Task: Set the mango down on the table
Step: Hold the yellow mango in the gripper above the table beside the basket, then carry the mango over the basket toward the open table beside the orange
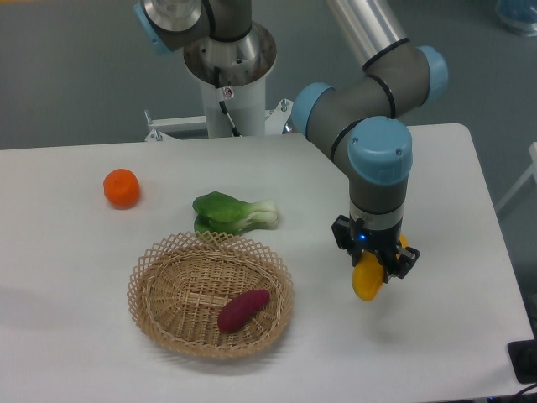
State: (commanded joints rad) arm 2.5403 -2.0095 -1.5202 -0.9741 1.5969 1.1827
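- No brand name or readable writing shows; a small pale tag on the arm's white pedestal [228,101] is too small to read.
- The black two-finger end effector [373,262] points straight down at about 4 o'clock in the view, its fingers pinching the smooth yellow-orange mango [367,280], which hangs mostly below them with its lower end well clear of the surface.
- The large white counter with rounded corners [75,252] spreads under everything; its right edge runs at 3 o'clock, fairly near the mango, and its front edge lies towards 6 o'clock.
- Bare white surface surrounds the mango on all sides: towards the front edge, towards the right edge, and towards 9 o'clock up to the basket.
- The round woven wicker basket [168,319] sits at about 7 o'clock, well apart from the mango; the purple-red sweet potato [243,310] lies inside it, on the right half of its floor.
- The green bok choy with a pale stem [231,211] lies just beyond the basket's far rim, near the middle of the view.
- The round orange tangerine [122,188] rests at 10 o'clock, well apart from the rest.
- A dark object [523,361] shows at the lower right corner, past the counter's edge.
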